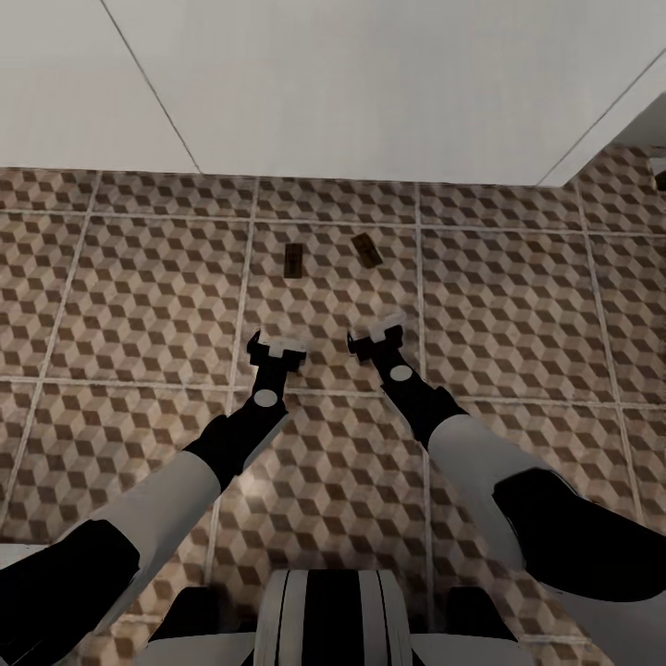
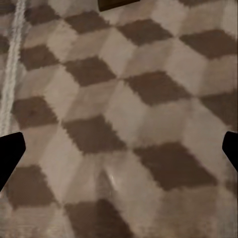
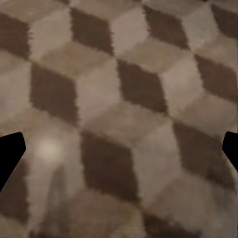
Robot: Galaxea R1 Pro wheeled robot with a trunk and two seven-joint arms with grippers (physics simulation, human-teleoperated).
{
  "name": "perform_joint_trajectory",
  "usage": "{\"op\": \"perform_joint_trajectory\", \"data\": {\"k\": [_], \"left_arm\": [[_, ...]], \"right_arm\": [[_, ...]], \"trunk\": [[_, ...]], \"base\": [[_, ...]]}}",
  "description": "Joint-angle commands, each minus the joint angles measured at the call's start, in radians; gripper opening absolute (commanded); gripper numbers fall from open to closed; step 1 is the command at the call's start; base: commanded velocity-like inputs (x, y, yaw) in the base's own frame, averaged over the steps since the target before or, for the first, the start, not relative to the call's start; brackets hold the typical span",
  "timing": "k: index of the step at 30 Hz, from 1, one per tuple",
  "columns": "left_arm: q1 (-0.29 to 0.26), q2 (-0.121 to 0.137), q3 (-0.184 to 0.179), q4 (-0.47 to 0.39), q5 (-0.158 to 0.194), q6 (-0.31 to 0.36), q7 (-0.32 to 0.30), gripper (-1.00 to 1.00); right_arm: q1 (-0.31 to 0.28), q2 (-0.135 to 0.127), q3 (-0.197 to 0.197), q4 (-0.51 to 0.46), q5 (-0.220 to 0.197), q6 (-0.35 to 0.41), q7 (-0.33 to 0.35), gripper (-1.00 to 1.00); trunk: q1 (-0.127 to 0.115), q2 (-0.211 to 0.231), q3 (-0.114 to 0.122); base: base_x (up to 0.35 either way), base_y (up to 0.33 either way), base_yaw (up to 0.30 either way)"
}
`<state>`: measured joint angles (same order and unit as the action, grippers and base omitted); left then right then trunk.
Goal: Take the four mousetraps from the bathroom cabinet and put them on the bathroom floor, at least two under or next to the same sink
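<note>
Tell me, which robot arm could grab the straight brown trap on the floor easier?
Left, probably. The left end effector hangs open almost straight behind the upright mousetrap. The right end effector sits nearer the tilted mousetrap.

A broad white surface [image 1: 370, 83] spans the far side of the head view, crossed by thin dark seam lines. At the far right a small dark object [image 1: 659, 171] sits at the picture's edge, too cropped to identify.

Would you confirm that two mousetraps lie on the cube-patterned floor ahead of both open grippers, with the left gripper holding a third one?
Not quite: the left gripper holds nothing, and the left wrist view shows bare tile between its open fingers. The rest stands: in the head view two mousetraps lie on the bathroom floor ahead of it and the open right gripper.
</note>
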<state>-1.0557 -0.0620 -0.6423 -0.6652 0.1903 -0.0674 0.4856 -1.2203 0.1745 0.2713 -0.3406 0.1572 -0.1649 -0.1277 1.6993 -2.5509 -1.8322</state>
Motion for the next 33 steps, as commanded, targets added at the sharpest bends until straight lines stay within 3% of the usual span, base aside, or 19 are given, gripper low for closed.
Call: {"op": "perform_joint_trajectory", "data": {"k": [1,15,33], "left_arm": [[-0.001,0.001,-0.007,0.001,0.011,-0.006,0.007,1.00],[-0.001,0.001,-0.007,0.002,0.011,-0.006,0.007,1.00],[-0.001,0.000,-0.007,0.019,0.012,-0.006,0.004,1.00]], "right_arm": [[-0.001,0.000,0.004,0.002,0.009,-0.001,-0.009,1.00],[0.000,0.000,0.004,0.000,0.011,-0.001,-0.014,1.00],[0.000,0.000,0.003,0.000,0.010,-0.039,-0.015,1.00]], "trunk": [[-0.001,0.000,0.000],[-0.001,0.000,0.000],[-0.001,0.000,0.000]], "base": [[-0.340,0.000,0.000],[-0.311,0.000,0.000],[-0.026,0.000,0.000]]}}
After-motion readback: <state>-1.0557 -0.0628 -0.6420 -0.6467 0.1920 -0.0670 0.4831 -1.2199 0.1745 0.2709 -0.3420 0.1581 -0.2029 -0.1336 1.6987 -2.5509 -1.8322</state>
